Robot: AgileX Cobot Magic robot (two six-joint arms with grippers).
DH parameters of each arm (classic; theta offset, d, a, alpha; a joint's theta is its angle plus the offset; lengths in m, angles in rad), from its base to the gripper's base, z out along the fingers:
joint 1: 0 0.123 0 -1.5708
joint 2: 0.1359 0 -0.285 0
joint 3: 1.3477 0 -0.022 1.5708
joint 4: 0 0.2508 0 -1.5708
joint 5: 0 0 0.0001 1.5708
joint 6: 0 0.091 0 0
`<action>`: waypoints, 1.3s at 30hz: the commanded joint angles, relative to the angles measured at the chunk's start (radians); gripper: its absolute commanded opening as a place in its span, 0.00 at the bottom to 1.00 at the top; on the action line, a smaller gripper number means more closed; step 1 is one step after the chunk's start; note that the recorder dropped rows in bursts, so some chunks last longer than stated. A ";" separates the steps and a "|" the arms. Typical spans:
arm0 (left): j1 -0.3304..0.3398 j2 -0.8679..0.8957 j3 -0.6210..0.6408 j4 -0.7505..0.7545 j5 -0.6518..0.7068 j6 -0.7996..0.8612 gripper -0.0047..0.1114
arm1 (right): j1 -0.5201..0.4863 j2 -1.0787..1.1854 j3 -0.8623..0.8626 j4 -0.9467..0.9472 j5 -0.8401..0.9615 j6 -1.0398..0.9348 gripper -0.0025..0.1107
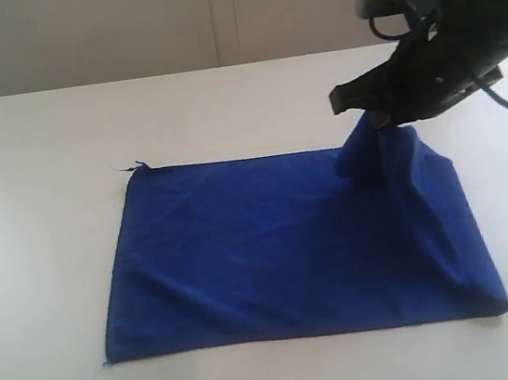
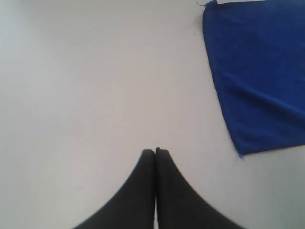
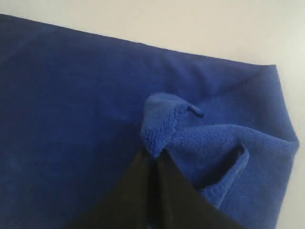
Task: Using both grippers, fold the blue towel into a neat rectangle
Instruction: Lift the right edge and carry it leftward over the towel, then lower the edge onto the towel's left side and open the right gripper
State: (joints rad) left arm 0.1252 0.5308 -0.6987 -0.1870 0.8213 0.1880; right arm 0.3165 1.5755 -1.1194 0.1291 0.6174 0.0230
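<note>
The blue towel (image 1: 281, 252) lies spread on the white table, its far right corner pulled up into a peak. My right gripper (image 1: 372, 123) is shut on that raised corner; in the right wrist view the pinched blue towel (image 3: 162, 126) bunches just past the right gripper (image 3: 156, 155). My left gripper (image 2: 155, 151) is shut with nothing in it, hovering over bare table beside the blue towel (image 2: 259, 71), apart from its edge. The left arm does not show in the exterior view.
The white table (image 1: 37, 181) stretches wide around the cloth. A pale wall (image 1: 167, 23) runs behind its far edge. A loose thread (image 1: 134, 165) sticks out at the towel's far left corner.
</note>
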 commanded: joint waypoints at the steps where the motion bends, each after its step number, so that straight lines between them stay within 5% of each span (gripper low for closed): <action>1: 0.003 -0.007 0.005 -0.006 0.010 -0.009 0.04 | 0.097 -0.009 -0.060 0.004 -0.013 0.035 0.02; 19: 0.003 -0.007 0.005 -0.006 0.010 -0.009 0.04 | 0.382 0.179 -0.325 0.014 -0.045 0.128 0.02; 39: 0.003 -0.007 0.005 -0.006 0.010 -0.009 0.04 | 0.502 0.570 -0.466 0.124 -0.236 0.138 0.02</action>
State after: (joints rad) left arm 0.1252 0.5308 -0.6987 -0.1870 0.8213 0.1880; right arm 0.7966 2.1062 -1.5818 0.2369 0.4243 0.1652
